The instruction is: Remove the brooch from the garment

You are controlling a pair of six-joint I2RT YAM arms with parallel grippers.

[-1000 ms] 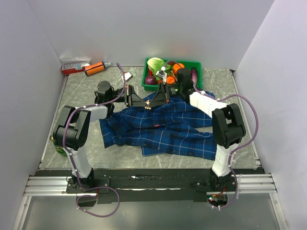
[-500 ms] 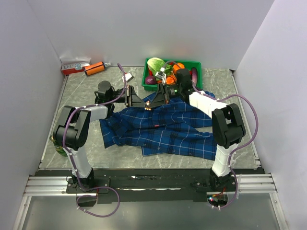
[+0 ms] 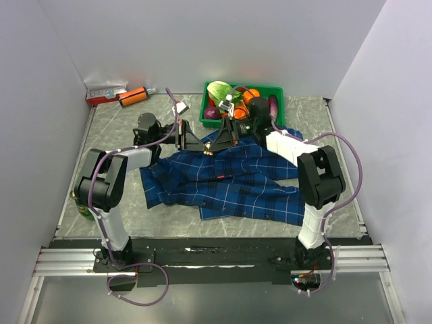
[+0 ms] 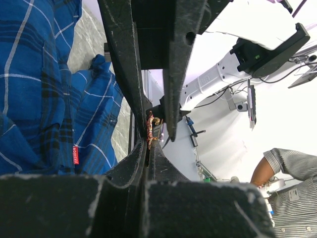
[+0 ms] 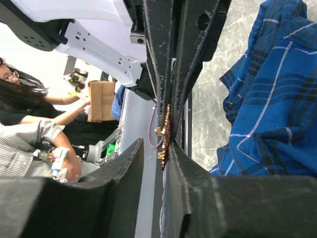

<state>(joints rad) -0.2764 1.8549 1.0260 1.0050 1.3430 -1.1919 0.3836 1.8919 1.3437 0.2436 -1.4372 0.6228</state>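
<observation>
The garment [image 3: 236, 182], a navy plaid shirt with a red tag [image 3: 218, 177], lies spread on the table. Above its top edge both grippers meet tip to tip. The brooch [image 3: 209, 150], tiny and gold, sits between them, lifted off the cloth. In the left wrist view my left gripper [image 4: 147, 144] is shut on the brooch [image 4: 150, 130]. In the right wrist view my right gripper [image 5: 157, 144] has its jaws apart; the brooch [image 5: 164, 135] rests against one finger, with a gap to the other. The shirt [image 5: 267, 99] lies below and beside.
A green bin [image 3: 278, 92] of toy vegetables stands just behind the grippers. At the back left lie an orange tube [image 3: 133, 96], a red-and-white box [image 3: 104, 93] and a small white item [image 3: 179, 106]. A green object [image 3: 82, 210] sits beside the left arm's base.
</observation>
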